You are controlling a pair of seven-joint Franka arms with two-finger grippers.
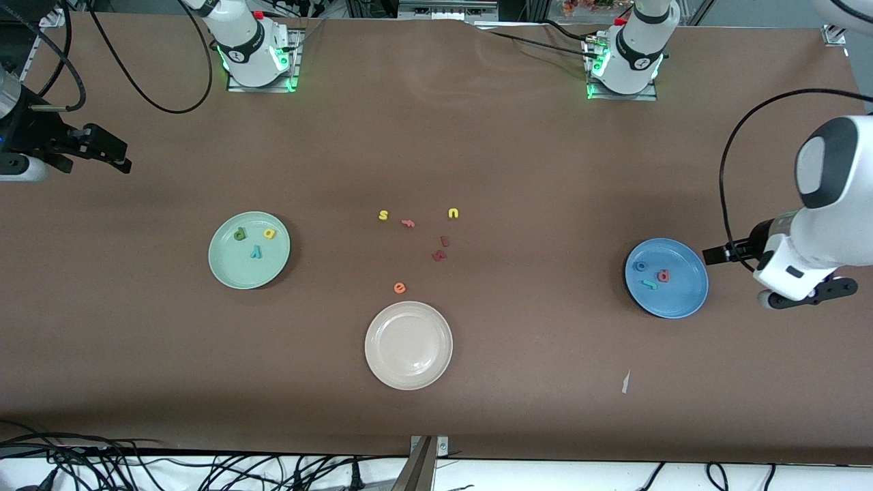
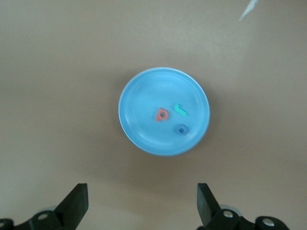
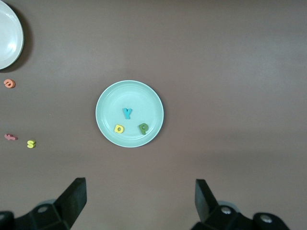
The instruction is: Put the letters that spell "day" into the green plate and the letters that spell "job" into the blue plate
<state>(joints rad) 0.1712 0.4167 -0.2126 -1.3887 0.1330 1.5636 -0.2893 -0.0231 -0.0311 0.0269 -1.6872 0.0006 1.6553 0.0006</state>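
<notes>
The green plate holds the dark green d, the yellow a and the teal y. On the blue plate lie the blue o, the salmon-red b and the teal j. My left gripper hangs open and empty above the table beside the blue plate, toward the left arm's end. My right gripper is open and empty, high over the right arm's end of the table, with the green plate in its view.
A beige-white plate sits nearer the front camera, mid-table. Loose letters lie between the plates: a yellow s, a pink f, a yellow u, two dark red pieces and an orange e.
</notes>
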